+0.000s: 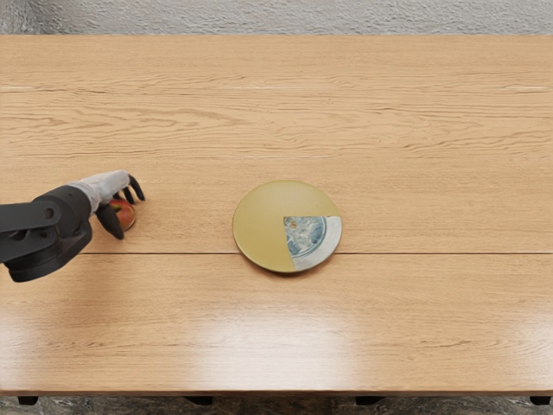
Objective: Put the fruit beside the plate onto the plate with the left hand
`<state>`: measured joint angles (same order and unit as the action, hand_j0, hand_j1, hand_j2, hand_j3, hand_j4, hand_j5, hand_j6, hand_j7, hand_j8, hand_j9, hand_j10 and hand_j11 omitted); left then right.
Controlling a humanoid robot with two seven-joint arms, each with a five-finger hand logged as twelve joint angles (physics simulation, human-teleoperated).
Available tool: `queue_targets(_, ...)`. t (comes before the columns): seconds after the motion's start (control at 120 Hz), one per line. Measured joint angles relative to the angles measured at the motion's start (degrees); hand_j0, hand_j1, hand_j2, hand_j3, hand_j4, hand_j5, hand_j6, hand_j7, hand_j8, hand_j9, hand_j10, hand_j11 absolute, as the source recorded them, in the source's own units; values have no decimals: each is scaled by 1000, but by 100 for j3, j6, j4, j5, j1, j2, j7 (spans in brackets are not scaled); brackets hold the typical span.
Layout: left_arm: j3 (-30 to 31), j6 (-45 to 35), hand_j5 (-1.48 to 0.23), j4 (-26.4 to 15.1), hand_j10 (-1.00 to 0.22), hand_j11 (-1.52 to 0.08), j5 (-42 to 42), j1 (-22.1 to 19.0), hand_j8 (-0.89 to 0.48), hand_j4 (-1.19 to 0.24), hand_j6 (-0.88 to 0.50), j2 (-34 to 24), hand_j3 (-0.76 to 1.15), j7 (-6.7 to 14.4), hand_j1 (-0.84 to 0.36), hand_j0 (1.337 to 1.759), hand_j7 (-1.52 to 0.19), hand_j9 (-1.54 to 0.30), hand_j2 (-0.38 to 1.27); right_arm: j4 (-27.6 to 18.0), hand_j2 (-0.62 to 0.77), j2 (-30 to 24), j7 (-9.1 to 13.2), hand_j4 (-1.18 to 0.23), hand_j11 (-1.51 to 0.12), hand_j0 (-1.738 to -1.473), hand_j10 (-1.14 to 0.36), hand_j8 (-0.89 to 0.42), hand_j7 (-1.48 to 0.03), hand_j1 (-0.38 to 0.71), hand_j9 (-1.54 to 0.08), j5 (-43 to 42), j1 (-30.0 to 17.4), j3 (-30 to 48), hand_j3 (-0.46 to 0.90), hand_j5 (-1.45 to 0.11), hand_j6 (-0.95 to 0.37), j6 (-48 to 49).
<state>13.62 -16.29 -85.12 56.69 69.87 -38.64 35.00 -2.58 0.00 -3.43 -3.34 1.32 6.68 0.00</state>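
A small red and orange fruit [126, 214] lies on the wooden table [276, 130], well to the left of the plate. My left hand [121, 201] comes in from the left edge and sits over the fruit, its dark fingers curled around it and the thumb [110, 222] in front. Most of the fruit is hidden by the hand. The round yellow-green plate [268, 220] with a blue and white patterned sector lies flat near the table's middle, with nothing on it.
The left forearm [39, 233] lies low along the table's left side. A grey textured floor [276, 15] shows beyond the far table edge.
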Motion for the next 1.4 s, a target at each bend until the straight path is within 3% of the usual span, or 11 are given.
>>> queue_targets(0.158, 44, -61, -673, -3, -517, -673, -4, 0, -516, -518, -496, -92, 0, -1, -251, 1658, -673, -673, 147, -1, -8, 0, 0, -39, -50, -1658, -39, -39, -50, -303, -50, 0, 0, 0, 0, -50, -39, 0)
queue_targets(0.333, 73, -145, -793, 5, -601, -794, -12, 13, -506, -602, -495, -59, 0, -2, -272, 1656, -794, -794, 290, 1, -8, 0, 0, -39, -50, -1658, -39, -39, -50, -303, -50, 0, 0, 0, 0, -50, -39, 0)
queue_targets(0.5, 75, -166, -880, 13, -656, -876, -13, 34, -462, -645, -456, -78, 0, -1, -275, 1655, -875, -875, 291, 2, -8, 0, 0, -39, -50, -1658, -39, -39, -50, -303, -50, 0, 0, 0, 0, -50, -39, 0)
queue_targets(0.667, 60, -175, -921, -122, -684, -906, -17, 402, -446, -644, -436, -350, 0, 5, -287, 1655, -912, -908, 316, 1, -7, 0, 0, -39, -50, -1658, -39, -39, -50, -303, -50, 0, 2, 0, 0, -50, -39, 0)
queue_targets(0.883, -7, -174, -949, -546, -697, -924, -79, 927, -427, -619, -414, -238, 0, 4, -293, 1654, -935, -925, 317, 4, -7, 0, -1, -39, -50, -1658, -39, -39, -50, -303, -50, -1, 1, 0, 0, -50, -39, 0)
queue_targets(1.017, -108, -170, -958, -826, -701, -925, -142, 987, -427, -617, -409, 75, 0, 6, -294, 1655, -940, -928, 341, 4, -7, 0, -3, -39, -50, -1658, -39, -39, -50, -303, -50, 0, 1, 0, 0, -50, -39, 0)
queue_targets(1.1, -174, -170, -963, -913, -703, -924, -325, 1285, -415, -623, -410, 604, 0, 5, -318, 1656, -943, -927, 444, 10, -7, 0, -2, -39, -50, -1658, -39, -39, -50, -303, -50, -3, -1, 0, 0, -50, -39, 0)
queue_targets(1.267, -203, -307, -972, -962, -705, -924, -835, 1626, -413, -632, -406, 1602, 0, 6, -291, 1656, -941, -926, 323, 19, -7, 0, 0, -39, -50, -1658, -39, -39, -50, -303, -50, -8, -7, 0, 0, -50, -39, 0)
queue_targets(1.333, -185, -416, -984, -953, -703, -926, -978, 1665, -427, -638, -392, 1860, 0, 1, -308, 1657, -943, -926, 493, 20, -7, 0, -1, -39, -50, -1658, -39, -39, -50, -303, -50, -8, -8, 0, 0, -50, -39, 0)
queue_targets(1.35, -181, -440, -984, -949, -704, -924, -997, 1662, -426, -641, -392, 1903, 0, 1, -309, 1657, -941, -925, 426, 20, -7, 0, -1, -39, -50, -1658, -39, -39, -50, -303, -50, -8, -8, 0, 0, -50, -39, 0)
queue_targets(1.4, -170, -493, -990, -929, -704, -925, -1048, 1661, -422, -645, -398, 1927, 0, -1, -333, 1657, -941, -924, 482, 21, -7, 0, 0, -39, -50, -1658, -39, -39, -50, -303, -50, -8, -8, 0, 0, -50, -39, 0)
